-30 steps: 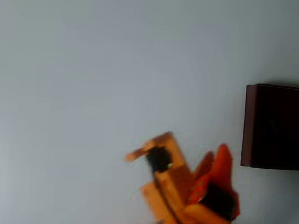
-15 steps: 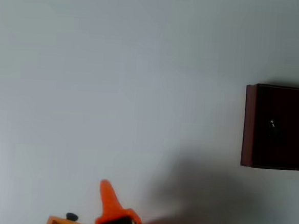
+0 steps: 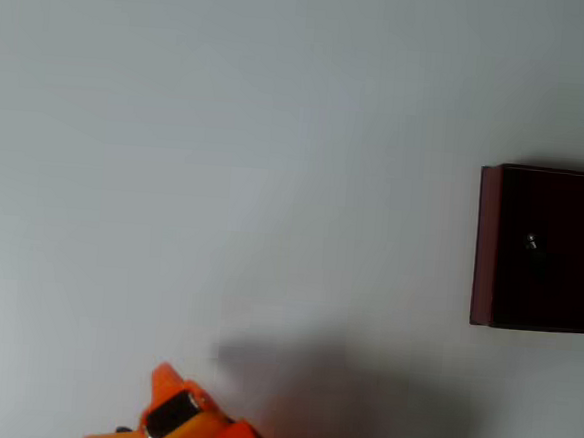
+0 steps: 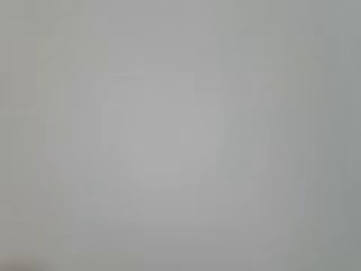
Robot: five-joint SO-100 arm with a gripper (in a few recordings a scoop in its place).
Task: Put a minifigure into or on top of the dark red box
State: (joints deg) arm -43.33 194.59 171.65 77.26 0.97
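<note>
In the overhead view the claw point(image 3: 166, 379) shows as a blurred orange tip low in the picture, well to the left of the dark red box point(image 3: 486, 243) and lower than it. Behind the tip sits a darker block of the orange arm point(image 3: 192, 428), which runs off the bottom edge. The blur hides how the fingers stand, so whether the claw is wide or narrow cannot be told, and nothing can be made out between them.

A soft grey shadow point(image 3: 340, 393) lies on the white table point(image 3: 228, 124) between the arm and the box, nearer the arm, reaching toward the box's lower left corner without touching it.

The dark red box stands at the right edge of the overhead view, cut off by that edge. Its left wall shows as a dark red strip; the inside is near black. Within that dark interior, about midway up and a little right of the left wall, sits a tiny pale speck, which looks to be the minifigure point(image 3: 532, 242); its dark body cannot be separated from the black floor. It is well apart from the claw, far to the right and higher up.

No brand, label or writing can be read anywhere.

The wrist view gives a plain, even pale grey surface point(image 4: 180, 135).
</note>
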